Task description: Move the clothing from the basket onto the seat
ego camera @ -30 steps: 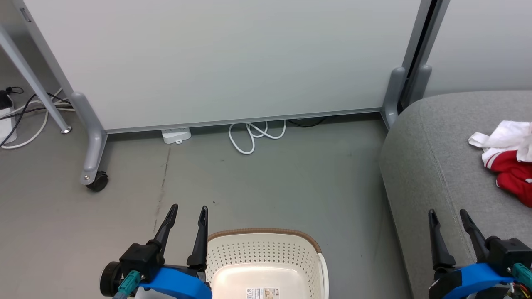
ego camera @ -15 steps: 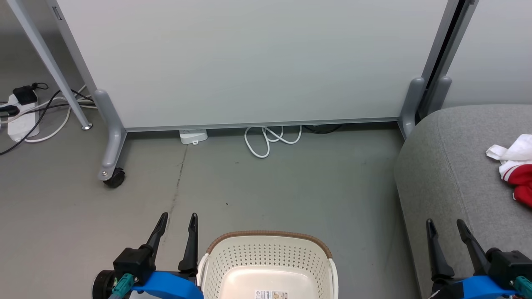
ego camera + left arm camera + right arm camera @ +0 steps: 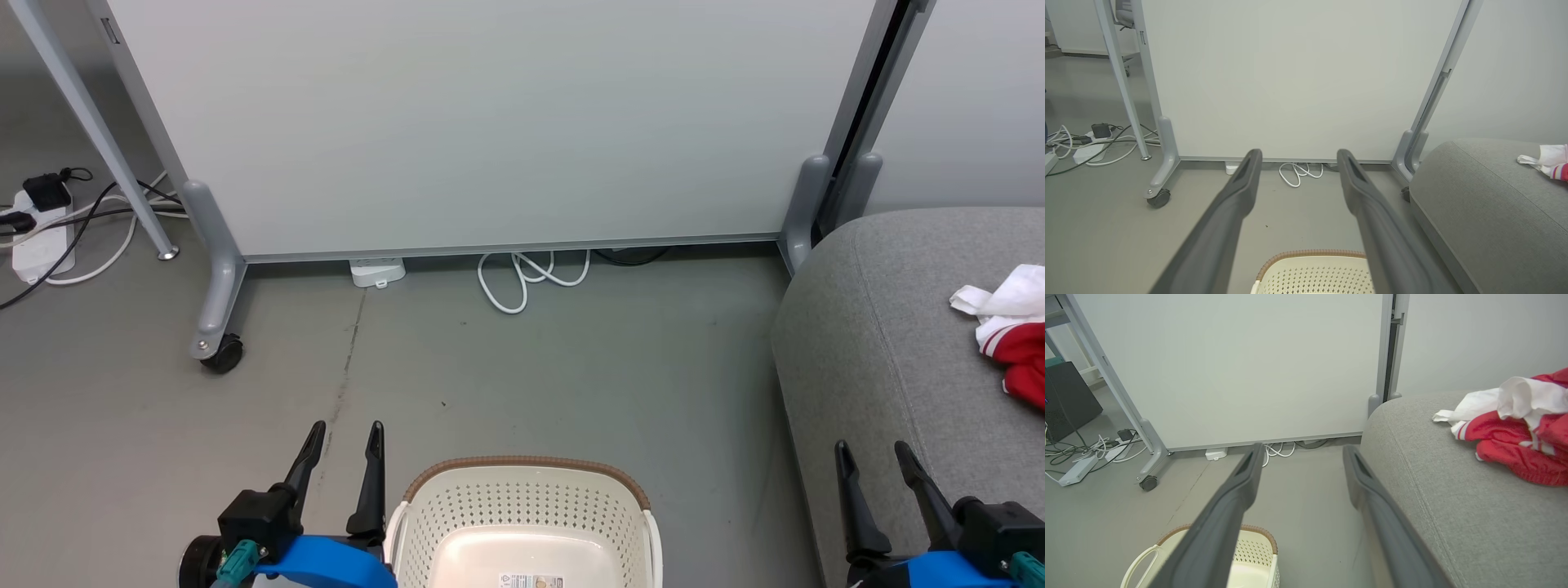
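The cream basket (image 3: 522,510) with its brown rim stands on the floor at the bottom centre; the part of its inside that shows holds only a label. Red and white clothing (image 3: 1012,331) lies on the grey seat (image 3: 890,343) at the right edge, also seen as clothing (image 3: 1515,424) on the seat (image 3: 1453,490). My left gripper (image 3: 344,431) is open just left of the basket, nothing between its fingers. My right gripper (image 3: 870,452) is open over the seat's front corner, empty. The left wrist view looks past the open left gripper (image 3: 1298,154) over the basket rim (image 3: 1310,255).
A pale partition panel (image 3: 490,122) on castor feet (image 3: 219,355) stands behind the basket. A white cable loop (image 3: 522,278) and a small white box (image 3: 377,270) lie at its base. A power strip with cords (image 3: 41,233) is on the floor far left.
The head view has shifted: partition, basket and seat all slid to the right in the picture, then settled. Both grippers stay open and empty low in the frame.
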Tool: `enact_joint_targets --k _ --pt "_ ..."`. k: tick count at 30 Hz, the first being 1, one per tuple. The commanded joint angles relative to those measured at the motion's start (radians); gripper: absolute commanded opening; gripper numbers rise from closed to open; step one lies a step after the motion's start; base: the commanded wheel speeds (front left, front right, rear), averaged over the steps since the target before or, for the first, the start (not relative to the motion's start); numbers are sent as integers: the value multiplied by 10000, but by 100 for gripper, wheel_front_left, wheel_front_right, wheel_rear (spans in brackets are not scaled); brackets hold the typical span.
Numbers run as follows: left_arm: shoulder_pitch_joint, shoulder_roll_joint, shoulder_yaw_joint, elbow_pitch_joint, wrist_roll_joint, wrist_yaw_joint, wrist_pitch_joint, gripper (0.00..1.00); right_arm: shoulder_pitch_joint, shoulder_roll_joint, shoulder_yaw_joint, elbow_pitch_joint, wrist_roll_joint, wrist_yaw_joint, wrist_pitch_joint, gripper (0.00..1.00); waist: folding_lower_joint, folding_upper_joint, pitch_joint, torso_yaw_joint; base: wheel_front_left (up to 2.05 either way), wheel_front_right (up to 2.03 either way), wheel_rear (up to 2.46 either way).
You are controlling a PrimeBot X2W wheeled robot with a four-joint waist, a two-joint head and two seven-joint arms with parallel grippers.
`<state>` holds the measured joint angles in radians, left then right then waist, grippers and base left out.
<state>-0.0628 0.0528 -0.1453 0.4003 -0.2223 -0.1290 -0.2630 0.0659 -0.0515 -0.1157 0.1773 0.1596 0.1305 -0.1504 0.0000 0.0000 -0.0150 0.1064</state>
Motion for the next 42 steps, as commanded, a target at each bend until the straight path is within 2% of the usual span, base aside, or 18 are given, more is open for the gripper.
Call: enact_joint_targets --k 1,15,16,23,42 --pt "102 -11 -3 -32 -43 -18 -25 100 118 18 10 17 -49 5 14 100 0 0 0 -4 0 0 0" --pt "59 -21 -146 -42 -254 -18 -25 100 115 18 70 52 -52 5 -6 100 0 0 2 -20 0 0 0" --pt "5 -8 -149 -49 -235 0 0 0 3 0 71 34 -54 0 -1 0 0 0 3 -23 0 0 0" --pt "468 -6 -210 440 -362 4 88 0 -12 61 83 627 64 0 46 0 0 0 3 -30 0 0 0" --pt "206 142 287 -41 -3865 -1 836 0 -464 44 71 614 3630 1 681 0 0 0 30 -188 0 0 0"
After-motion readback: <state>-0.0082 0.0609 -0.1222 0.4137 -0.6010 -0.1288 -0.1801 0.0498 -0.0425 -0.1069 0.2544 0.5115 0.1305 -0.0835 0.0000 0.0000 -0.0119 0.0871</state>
